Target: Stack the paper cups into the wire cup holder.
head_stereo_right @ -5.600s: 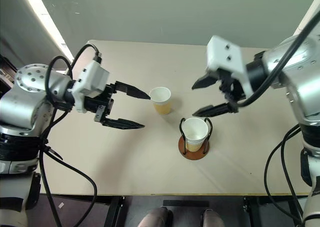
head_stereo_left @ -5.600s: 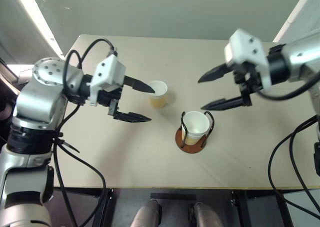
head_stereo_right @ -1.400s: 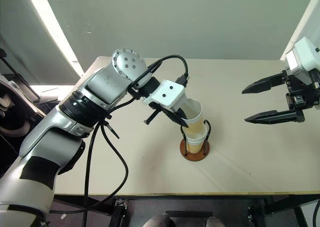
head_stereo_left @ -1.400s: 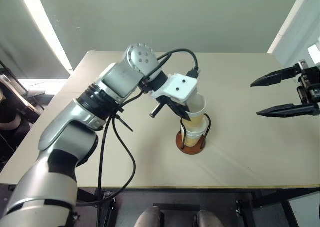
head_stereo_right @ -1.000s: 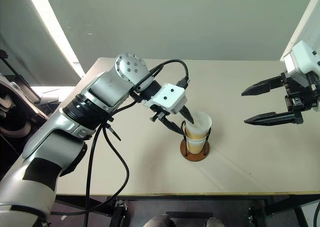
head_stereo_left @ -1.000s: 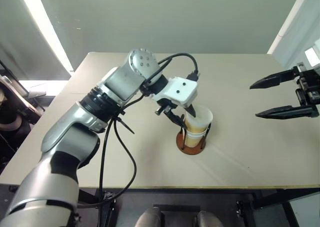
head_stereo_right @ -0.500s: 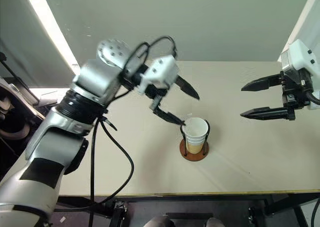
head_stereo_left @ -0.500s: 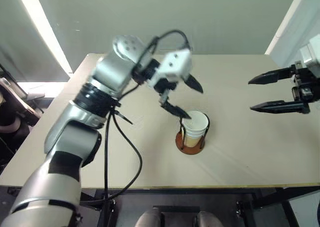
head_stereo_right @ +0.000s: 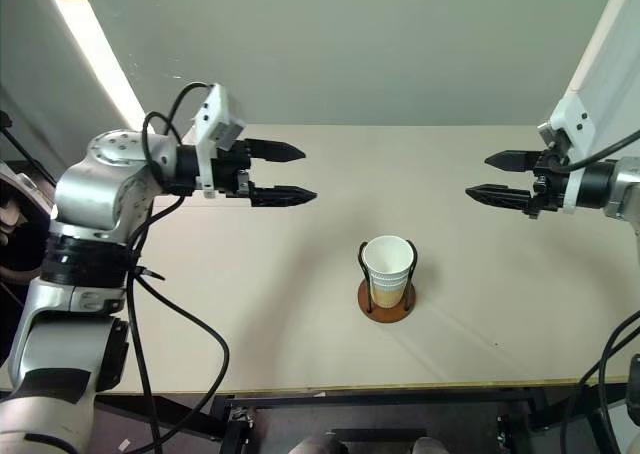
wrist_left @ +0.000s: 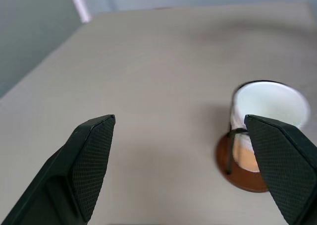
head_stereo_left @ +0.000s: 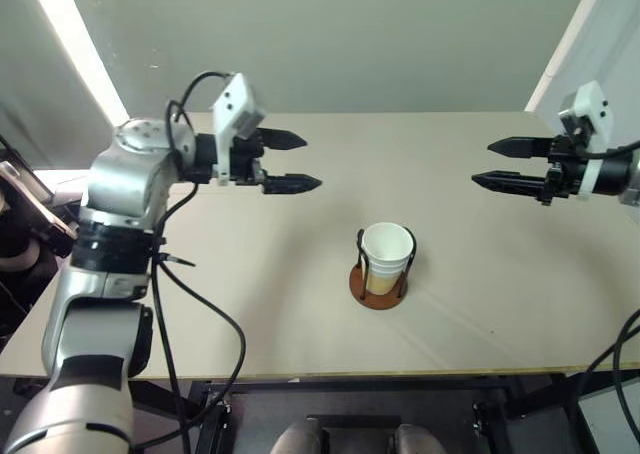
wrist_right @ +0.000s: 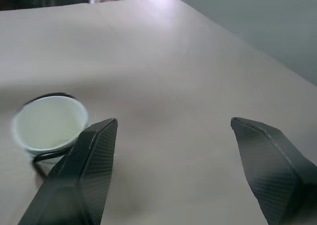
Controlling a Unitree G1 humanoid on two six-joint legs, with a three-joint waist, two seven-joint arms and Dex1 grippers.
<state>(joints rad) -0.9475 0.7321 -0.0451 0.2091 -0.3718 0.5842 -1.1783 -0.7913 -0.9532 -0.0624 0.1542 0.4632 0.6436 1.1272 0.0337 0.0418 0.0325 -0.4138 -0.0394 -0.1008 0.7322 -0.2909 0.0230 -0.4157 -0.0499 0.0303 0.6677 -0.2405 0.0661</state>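
Observation:
The paper cups (head_stereo_left: 386,256) stand nested in one stack inside the wire cup holder (head_stereo_left: 378,287), a reddish-brown disc with black wire loops, at the middle of the table. The same stack (wrist_left: 265,113) shows in the left wrist view and again (wrist_right: 48,123) in the right wrist view. My left gripper (head_stereo_left: 306,161) hovers open and empty above the table, well to the left of the holder and farther back. My right gripper (head_stereo_left: 482,164) hangs open and empty to the right of the holder, also farther back.
The beige table (head_stereo_left: 250,304) carries nothing besides the holder. A grey wall runs behind its far edge. The near table edge (head_stereo_left: 330,376) lies just below the holder.
My left gripper let go of the top cup, which now sits in the stack, and swung up and away to the left, opening wide. My right gripper moved a little farther back.

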